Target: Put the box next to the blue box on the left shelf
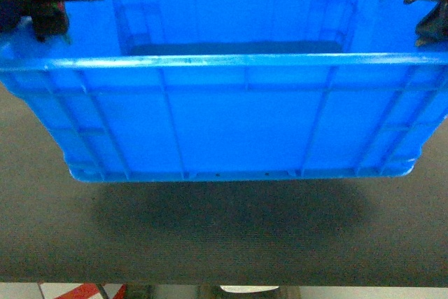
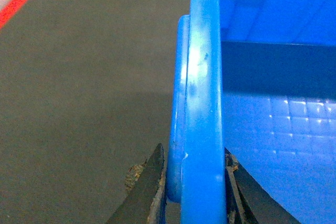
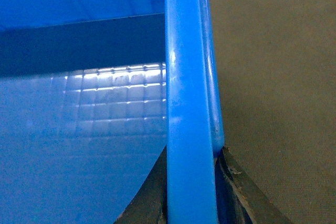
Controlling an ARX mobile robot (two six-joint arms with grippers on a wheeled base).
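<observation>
While the box (image 1: 231, 113) hangs lifted above the dark grey floor (image 1: 210, 236), casting a shadow beneath, the left gripper (image 2: 191, 182) pinches its left rim and the right gripper (image 3: 191, 182) clamps its right rim, fingers either side of each wall.

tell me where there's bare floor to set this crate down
Bare dark floor runs under and in front of the box, also outside its left rim by the left hand and outside its right rim by the right hand. Nothing crowds it.
</observation>
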